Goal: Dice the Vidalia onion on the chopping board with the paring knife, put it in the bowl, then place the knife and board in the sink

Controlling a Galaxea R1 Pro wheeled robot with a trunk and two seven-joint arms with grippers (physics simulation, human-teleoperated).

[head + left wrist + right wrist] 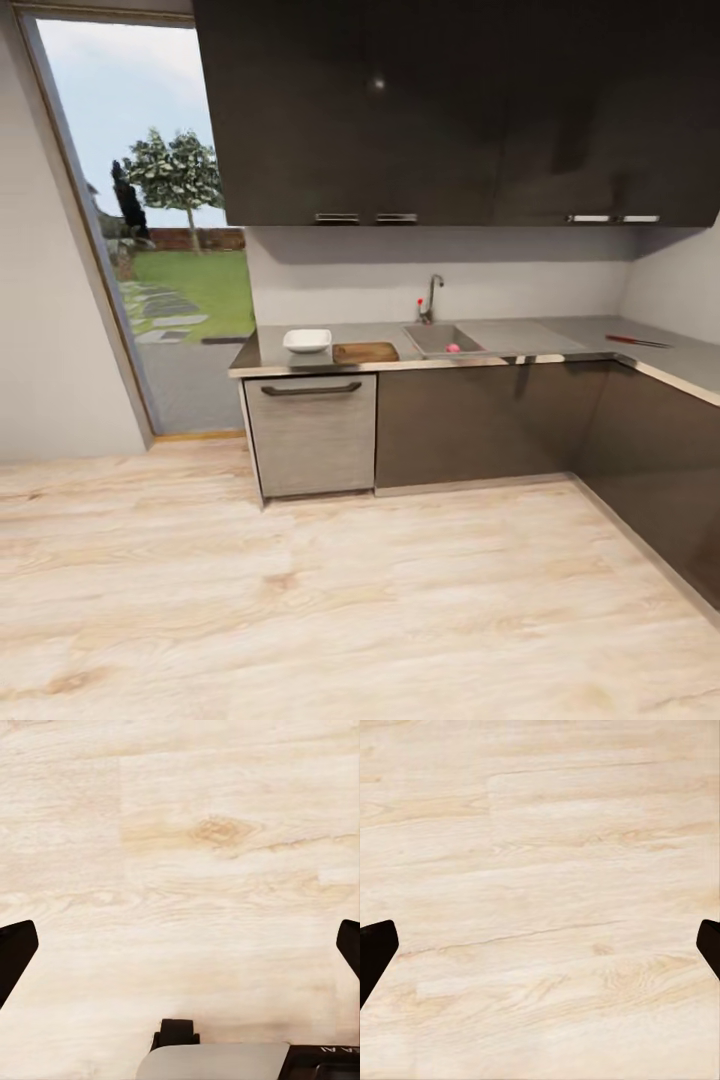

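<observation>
Across the room, the grey countertop (520, 335) carries the white square bowl (307, 340) and, just to its right, the brown chopping board (365, 352). The sink (440, 338) lies beyond the board, with the small pinkish Vidalia onion (452, 348) in its basin. Far right on the counter rests the red-handled paring knife (635, 342). My left gripper (180, 949) hangs open over bare wooden floor, its dark fingertips (15, 956) at the picture's edges. My right gripper (540, 949) is open too, above the floor, with nothing between its fingers (375, 952).
A chrome tap (432, 297) with a red knob stands behind the sink. Dark upper cabinets (450, 110) hang above; a drawer front with a black handle (311, 388) sits below the bowl. A tall window (150, 220) is at the left. Light wooden floor (330, 600) stretches to the counter, which turns a corner at the right.
</observation>
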